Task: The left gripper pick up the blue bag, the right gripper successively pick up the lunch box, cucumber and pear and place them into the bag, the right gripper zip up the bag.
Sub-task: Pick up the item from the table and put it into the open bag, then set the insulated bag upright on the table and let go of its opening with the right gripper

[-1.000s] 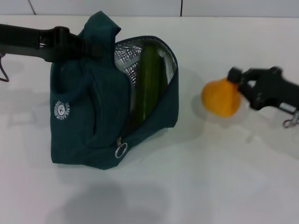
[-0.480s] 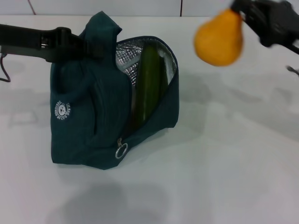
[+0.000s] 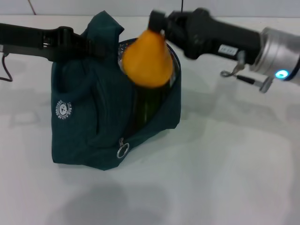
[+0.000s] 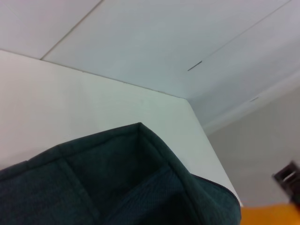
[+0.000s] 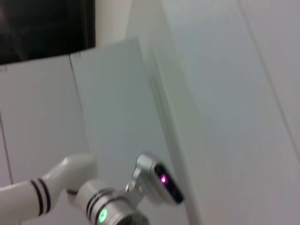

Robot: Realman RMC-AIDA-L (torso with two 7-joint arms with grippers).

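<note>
My right gripper point(image 3: 158, 29) grips the pear point(image 3: 147, 60) by its top, hanging apparently right over the blue bag's point(image 3: 93, 122) open mouth, which my left gripper point(image 3: 93, 47) clamps by its top edge.

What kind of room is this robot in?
Probably a robot test room or lab. There is a plain white table, bare pale wall panels and my own white left arm in view. Nothing homely shows except the blue bag, cucumber and pear.
</note>
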